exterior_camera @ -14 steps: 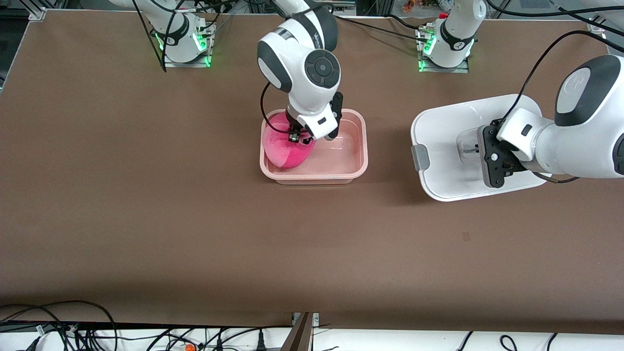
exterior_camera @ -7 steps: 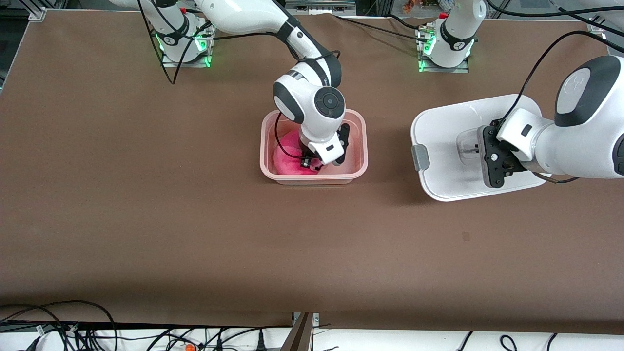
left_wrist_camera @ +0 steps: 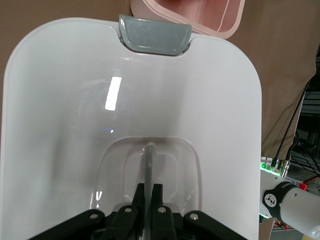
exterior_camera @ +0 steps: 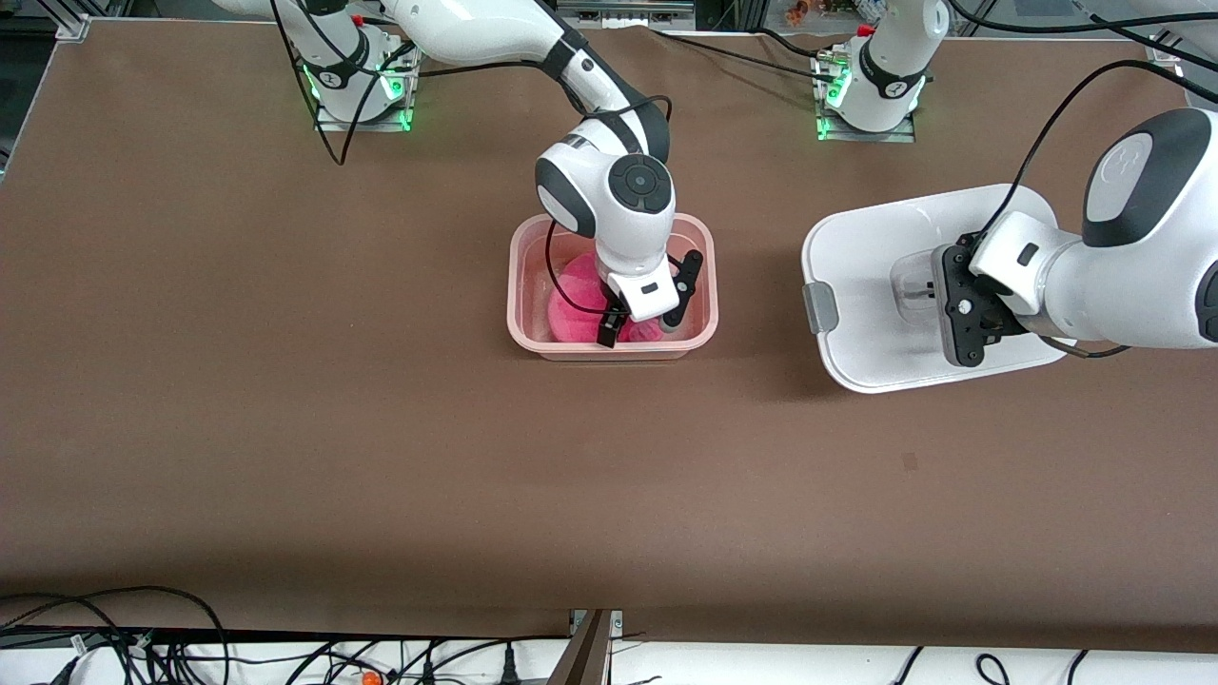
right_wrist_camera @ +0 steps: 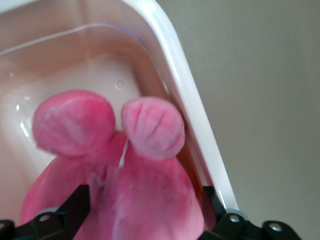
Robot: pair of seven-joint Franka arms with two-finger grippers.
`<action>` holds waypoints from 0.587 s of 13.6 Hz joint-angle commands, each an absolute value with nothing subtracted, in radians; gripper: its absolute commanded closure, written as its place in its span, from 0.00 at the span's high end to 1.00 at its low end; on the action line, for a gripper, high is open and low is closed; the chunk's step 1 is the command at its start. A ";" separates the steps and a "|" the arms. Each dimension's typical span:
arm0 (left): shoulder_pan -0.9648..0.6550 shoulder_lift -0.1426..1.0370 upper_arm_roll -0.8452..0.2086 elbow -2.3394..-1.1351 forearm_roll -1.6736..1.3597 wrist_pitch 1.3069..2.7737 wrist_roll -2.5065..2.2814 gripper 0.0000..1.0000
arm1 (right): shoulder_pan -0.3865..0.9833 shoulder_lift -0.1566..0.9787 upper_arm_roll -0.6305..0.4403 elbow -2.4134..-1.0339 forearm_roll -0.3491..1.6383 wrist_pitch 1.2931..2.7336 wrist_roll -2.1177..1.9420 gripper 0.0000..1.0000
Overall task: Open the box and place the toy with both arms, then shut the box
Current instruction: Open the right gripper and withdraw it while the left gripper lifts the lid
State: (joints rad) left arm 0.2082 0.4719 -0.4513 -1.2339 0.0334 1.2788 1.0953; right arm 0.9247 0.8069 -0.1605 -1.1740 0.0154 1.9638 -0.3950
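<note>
The box (exterior_camera: 614, 290), its pale pink base sitting open near the middle of the counter (exterior_camera: 285, 428), is serving as the landmark here. The toy (exterior_camera: 582, 309) is lying inside the box, against the wall nearer the front camera. The right gripper (exterior_camera: 642, 328) is hanging low in the box directly over the toy, and its 2 fingers (exterior_camera: 682, 290) are spread wide, one on each side of the plush and gripping nothing; the right wrist view is showing the toy's 2 ears (right_wrist_camera: 152, 127) pointing toward the box wall.

The lid (exterior_camera: 875, 276) is being held up beside the box, toward the left arm's end of the counter. The left gripper (left_wrist_camera: 148, 200) is clamping its fingers on the thin handle in the lid's recessed centre, with the grey clip (left_wrist_camera: 154, 35) pointing at the box.

The placing step looks just finished. Next, the right arm probably needs to lift clear of the box so the left arm can carry the lid over the base, line it up with the rim and press it down.
</note>
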 commanded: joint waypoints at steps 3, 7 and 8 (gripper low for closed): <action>0.198 0.477 -0.462 -1.189 -0.012 1.273 1.106 0.00 | 0.850 0.580 -0.311 -1.164 0.086 1.757 -0.388 1.00; 0.108 0.482 -0.512 -1.170 -0.015 1.340 1.092 0.00 | 0.697 0.499 -0.356 -1.169 0.117 1.740 -0.388 1.00; 0.039 0.492 -0.509 -1.173 -0.017 1.365 1.089 0.00 | 0.675 0.447 -0.386 -1.205 0.115 1.683 -0.381 1.00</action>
State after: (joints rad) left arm 0.1445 0.4719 -0.5150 -1.2017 -0.0069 1.3380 1.0957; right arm 0.6931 0.5199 -0.3631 -1.1439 0.1021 1.7362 -0.3966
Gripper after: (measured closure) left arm 0.925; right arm 0.000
